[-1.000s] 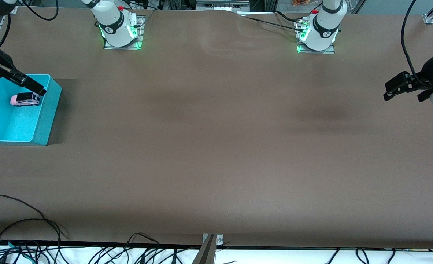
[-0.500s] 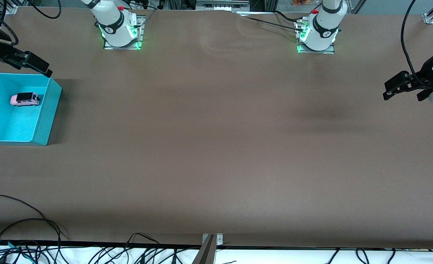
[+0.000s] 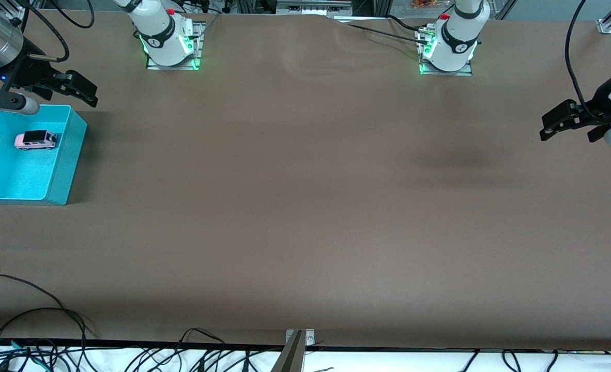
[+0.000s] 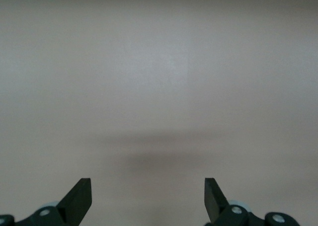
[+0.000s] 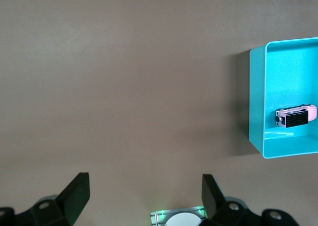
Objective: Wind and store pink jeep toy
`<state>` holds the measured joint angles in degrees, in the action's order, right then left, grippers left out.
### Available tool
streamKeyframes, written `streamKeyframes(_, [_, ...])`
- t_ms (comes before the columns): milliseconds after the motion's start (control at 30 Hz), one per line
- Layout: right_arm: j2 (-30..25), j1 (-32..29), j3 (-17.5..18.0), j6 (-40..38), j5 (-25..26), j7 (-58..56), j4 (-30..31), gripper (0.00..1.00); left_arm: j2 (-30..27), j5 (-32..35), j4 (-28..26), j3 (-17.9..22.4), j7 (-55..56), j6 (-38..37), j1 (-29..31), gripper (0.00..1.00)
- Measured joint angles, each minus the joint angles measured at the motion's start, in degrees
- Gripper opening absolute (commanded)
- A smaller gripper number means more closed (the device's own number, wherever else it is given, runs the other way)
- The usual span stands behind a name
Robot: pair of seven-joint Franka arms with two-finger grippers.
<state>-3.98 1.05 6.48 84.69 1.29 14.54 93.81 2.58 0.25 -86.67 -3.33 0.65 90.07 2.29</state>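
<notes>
Since a second ago the right gripper [image 3: 80, 93] has risen from above the turquoise bin [image 3: 62, 170] and drawn back to the upper left of the front view, where it now hangs over bare table just past the bin's rim toward the robots' bases. Its fingers are spread and hold nothing, as the right wrist view confirms. The pink jeep toy [image 3: 35, 139] has not shifted: it rests on its wheels on the bin floor, in the half of the bin farther from the front camera, and it shows at the right edge of the right wrist view [image 5: 296, 116].

At the right edge of the front view the left gripper [image 3: 556, 126] waits over empty table, its fingers parted.

Judging by this, storing looks done and the step in hand is the retreat. Doing it well means keeping the right gripper high enough to clear the bin wall, so nothing nudges the bin or rolls the toy.
</notes>
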Motion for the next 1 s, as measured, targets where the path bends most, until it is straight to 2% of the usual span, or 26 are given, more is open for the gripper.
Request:
streamKeyframes(267, [0.43,0.72,-2.33,-0.07,0.00,-0.85,-1.20,1.00,0.00,0.00,0.00,0.00,0.00,0.00,0.00,1.00])
streamKeyframes(567, [2.02,0.73,-2.64,-1.08,0.00,-1.88,-4.37,1.00,0.00,0.00,0.00,0.01,0.00,-0.01,0.00,1.00])
streamKeyframes(1000, [2.19,1.30,-4.25,-1.52,0.00,-5.44,-4.74,1.00,0.00,0.00,0.00,0.01,0.00,-0.01,0.00,1.00])
